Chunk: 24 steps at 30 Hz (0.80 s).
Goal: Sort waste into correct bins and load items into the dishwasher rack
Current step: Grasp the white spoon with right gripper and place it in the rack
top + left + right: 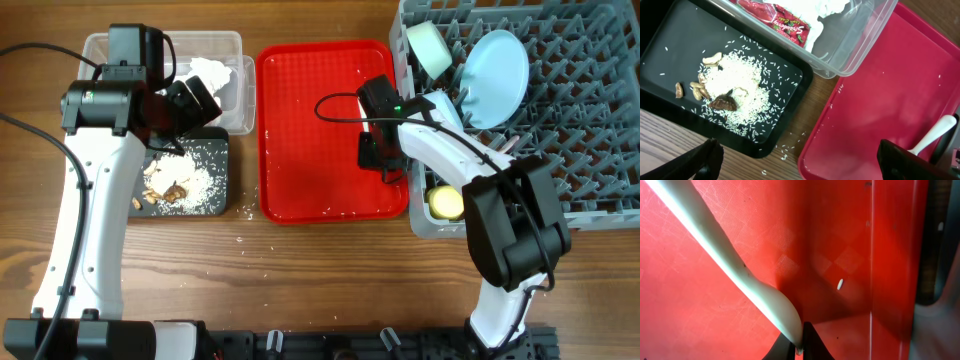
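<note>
My right gripper (800,350) is shut on the end of a white plastic utensil (715,245), low over the red tray's right edge (378,160). I cannot tell whether it is the spoon or the fork. My left gripper (802,165) is open and empty, over the back edge of the black tub (670,45). The black tub (220,150) holds rice grains with brown bits (735,90). The clear tub (235,45) holds the red-and-white wrapper (785,25) and white tissue (215,72). The grey rack (580,130) holds a pale green bowl (430,45), a light blue plate (497,72) and a yellow cup (447,203).
The flat red tray (320,130) lies between the tubs and the rack, with a few stray grains on it. Loose rice grains (790,150) lie on the wooden table beside the black tub. A black cable loops over the tray by the right arm.
</note>
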{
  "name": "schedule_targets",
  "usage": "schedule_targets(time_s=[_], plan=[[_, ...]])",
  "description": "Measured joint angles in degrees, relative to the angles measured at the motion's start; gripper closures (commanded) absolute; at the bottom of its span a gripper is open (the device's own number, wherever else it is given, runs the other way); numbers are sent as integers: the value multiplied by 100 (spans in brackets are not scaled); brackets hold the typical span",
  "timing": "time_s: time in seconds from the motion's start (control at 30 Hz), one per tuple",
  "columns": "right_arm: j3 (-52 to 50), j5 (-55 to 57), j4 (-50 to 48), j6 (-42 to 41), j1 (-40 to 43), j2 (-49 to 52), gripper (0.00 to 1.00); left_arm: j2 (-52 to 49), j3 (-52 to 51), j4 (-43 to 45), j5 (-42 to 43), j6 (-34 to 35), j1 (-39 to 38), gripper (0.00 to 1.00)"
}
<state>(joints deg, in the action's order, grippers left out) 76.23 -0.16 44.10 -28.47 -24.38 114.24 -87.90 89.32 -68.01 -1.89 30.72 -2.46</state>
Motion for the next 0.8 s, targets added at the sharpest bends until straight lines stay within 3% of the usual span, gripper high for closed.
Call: schedule_targets(time_s=[0.23, 0.33, 0.5, 0.57, 0.67, 0.7, 0.73, 0.8], plan=[[0, 2, -31, 155, 0, -11, 96, 0, 0, 0, 0, 0, 0, 0], [-114, 4, 264, 398, 0, -485, 96, 0, 0, 0, -2, 0, 0, 0], [-122, 269, 1086, 531, 116, -3427, 95, 0, 0, -4, -2, 0, 0, 0], [-118, 516, 1563, 424, 638, -4094, 96, 0, 0, 2, 0, 0, 0, 0], [-111, 741, 2291, 50, 1714, -4282, 95, 0, 0, 0, 0, 0, 2, 0], [-146, 776, 2347, -94, 2052, -4240, 74, 0, 0, 2, -2, 0, 0, 0], [-280, 754, 2328, -271, 2382, -4179, 64, 0, 0, 2, 0, 0, 0, 0], [-564, 612, 2162, -374, 2573, -3891, 59, 0, 0, 0, 0, 0, 0, 0]])
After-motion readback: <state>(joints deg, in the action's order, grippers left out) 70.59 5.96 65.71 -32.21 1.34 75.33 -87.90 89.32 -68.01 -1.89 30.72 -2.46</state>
